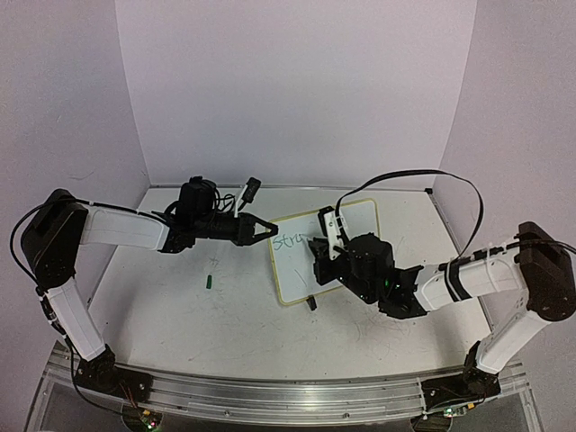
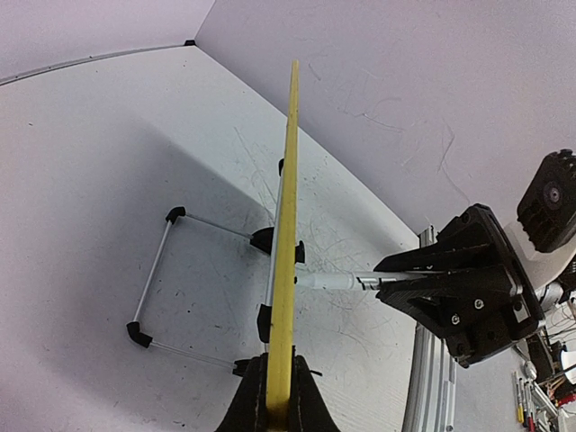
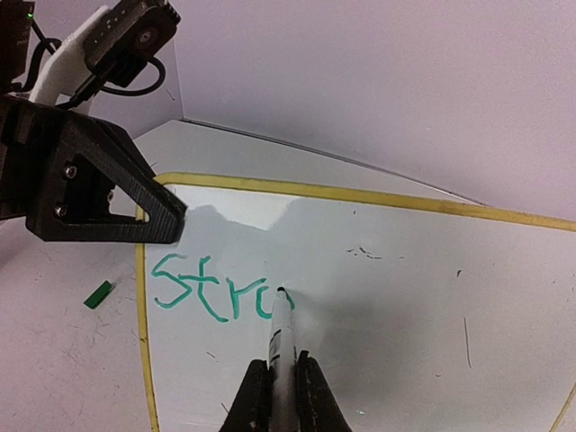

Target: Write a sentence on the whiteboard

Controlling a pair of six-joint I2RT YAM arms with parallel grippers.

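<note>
The whiteboard (image 1: pixel 346 236) stands tilted on the table's middle, white with a pale-yellow frame. My left gripper (image 1: pixel 268 231) is shut on its left edge; the left wrist view shows the yellow frame (image 2: pixel 288 234) edge-on between the gripper (image 2: pixel 279 396). My right gripper (image 3: pixel 284 382) is shut on a white marker (image 3: pixel 282 337), whose tip touches the board (image 3: pixel 396 297). The sentence (image 3: pixel 216 286) reads "stro" in green, in one line, with the tip at the last letter. In the top view the green writing (image 1: pixel 288 241) sits beside my right gripper (image 1: pixel 322 256).
A small green cap (image 1: pixel 209 282) lies on the table left of the board, also in the right wrist view (image 3: pixel 99 294). The board's wire stand with black feet (image 2: pixel 157 297) rests behind it. Purple walls enclose the table on three sides.
</note>
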